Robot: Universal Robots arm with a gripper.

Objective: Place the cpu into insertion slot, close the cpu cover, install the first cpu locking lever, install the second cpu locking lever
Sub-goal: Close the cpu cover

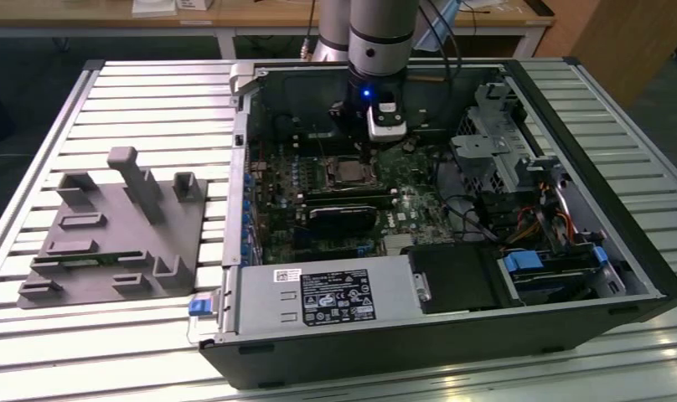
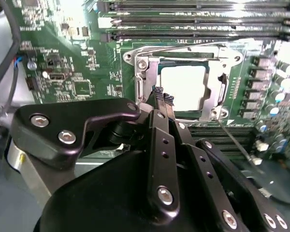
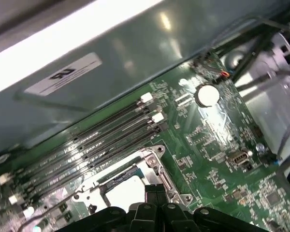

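Within insertion slot (image 2: 141, 87): cpu (image 2: 183, 87) seated, cpu cover (image 2: 183, 50) lowered over it. Gripper (image 2: 160, 96) is held pinched together at the slot's edge; nothing is seen grasped. Thin locking lever (image 2: 237, 140) is judged not yet latched; both levers outstanding.

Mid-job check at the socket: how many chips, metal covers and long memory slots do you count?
Chip: 1
Cover: 1
Memory slots: 4
Total: 6
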